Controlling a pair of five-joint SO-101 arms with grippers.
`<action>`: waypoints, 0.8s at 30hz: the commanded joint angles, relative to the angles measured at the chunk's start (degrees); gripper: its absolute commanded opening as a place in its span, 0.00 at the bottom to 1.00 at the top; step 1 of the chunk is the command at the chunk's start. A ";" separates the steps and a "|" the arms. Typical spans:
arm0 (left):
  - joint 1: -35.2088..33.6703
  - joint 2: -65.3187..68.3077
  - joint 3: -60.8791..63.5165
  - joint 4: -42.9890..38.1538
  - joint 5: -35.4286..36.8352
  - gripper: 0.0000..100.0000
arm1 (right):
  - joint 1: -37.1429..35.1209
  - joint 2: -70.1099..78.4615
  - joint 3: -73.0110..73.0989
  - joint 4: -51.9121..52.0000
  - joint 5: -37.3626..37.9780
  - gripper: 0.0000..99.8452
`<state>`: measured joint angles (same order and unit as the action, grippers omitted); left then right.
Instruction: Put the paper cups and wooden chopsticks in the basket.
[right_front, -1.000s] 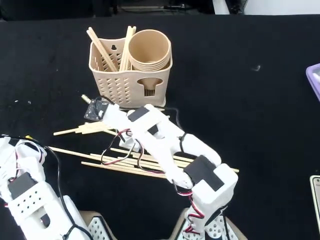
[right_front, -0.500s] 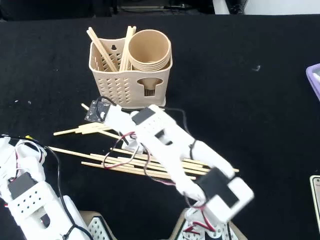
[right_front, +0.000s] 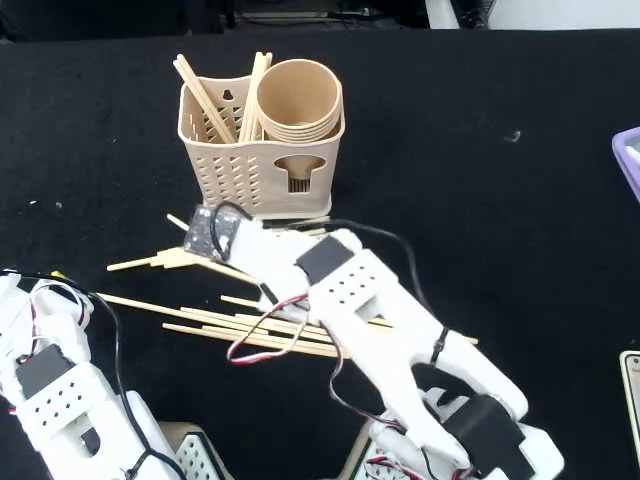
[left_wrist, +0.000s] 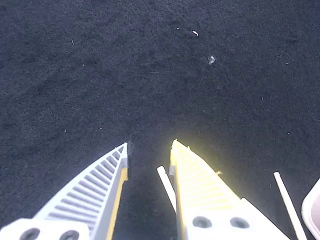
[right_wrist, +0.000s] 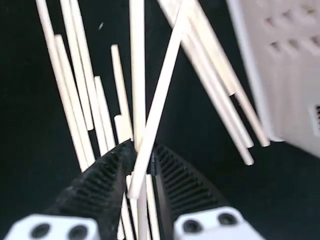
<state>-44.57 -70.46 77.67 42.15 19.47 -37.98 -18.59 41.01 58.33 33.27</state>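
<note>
The beige basket stands at the back of the black table, holding stacked paper cups and a few wooden chopsticks. Several loose chopsticks lie in front of it. The right arm stretches over them toward the basket. In the right wrist view my right gripper is shut on one chopstick, which slants up toward the basket wall. The left arm rests at the front left. Its gripper is open over bare cloth.
A purple object pokes in at the right edge, and a pale item sits lower on that edge. Red and black cables hang from the right arm over the loose chopsticks. Black cloth lies open to the basket's right.
The right arm has risen, its elbow swinging toward the front right. Its wrist and the held chopstick have shifted slightly forward and right. The left arm is still.
</note>
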 joint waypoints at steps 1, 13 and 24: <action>-0.57 -0.97 -1.80 -0.79 0.44 0.15 | 2.81 0.92 3.47 -5.19 2.29 0.01; -0.57 -0.97 -1.98 -0.79 0.44 0.15 | 5.19 21.58 -11.03 -3.43 2.81 0.15; -0.57 -0.97 -1.98 -0.79 0.44 0.15 | -0.62 34.77 -20.88 -3.43 -0.53 0.15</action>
<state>-44.57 -70.46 77.67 42.15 19.47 -36.84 14.46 23.16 54.73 33.45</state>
